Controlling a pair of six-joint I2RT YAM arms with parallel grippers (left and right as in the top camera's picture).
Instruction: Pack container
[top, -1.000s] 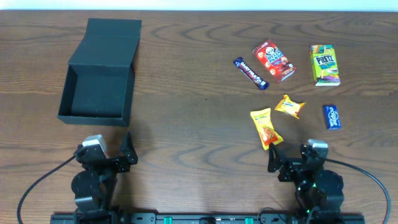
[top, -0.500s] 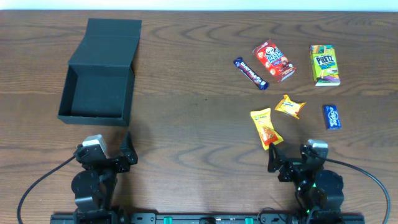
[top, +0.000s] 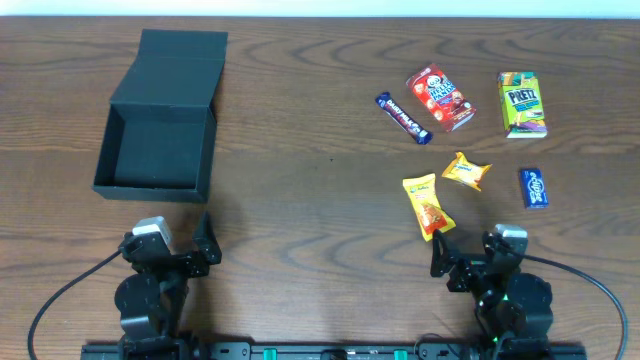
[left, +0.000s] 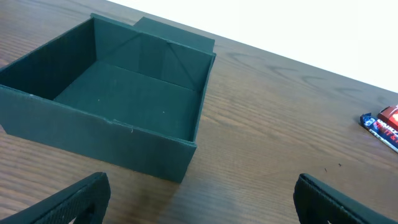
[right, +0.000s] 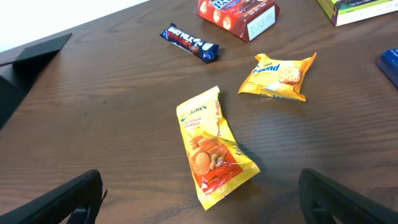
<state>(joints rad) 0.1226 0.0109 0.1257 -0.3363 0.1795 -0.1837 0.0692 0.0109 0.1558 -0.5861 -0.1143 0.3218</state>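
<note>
The container (top: 158, 132), a dark square box, lies open at the table's left with its flap lid (top: 180, 60) folded back; nothing is inside it. In the left wrist view its near wall (left: 93, 134) stands just ahead of my left gripper (left: 199, 202), which is open and holds nothing. My right gripper (right: 199, 202) is open too, with a long yellow-orange snack packet (right: 208, 146) on the wood just beyond its fingers. Both grippers, the left gripper (top: 190, 252) and the right gripper (top: 460, 262), sit low at the front edge.
Right of centre lie a yellow cracker packet (top: 466, 171), a blue chocolate bar (top: 402, 118), a red snack box (top: 440, 98), a green-yellow Pretz box (top: 522, 103) and a small blue packet (top: 533, 187). Bare wood separates them from the container.
</note>
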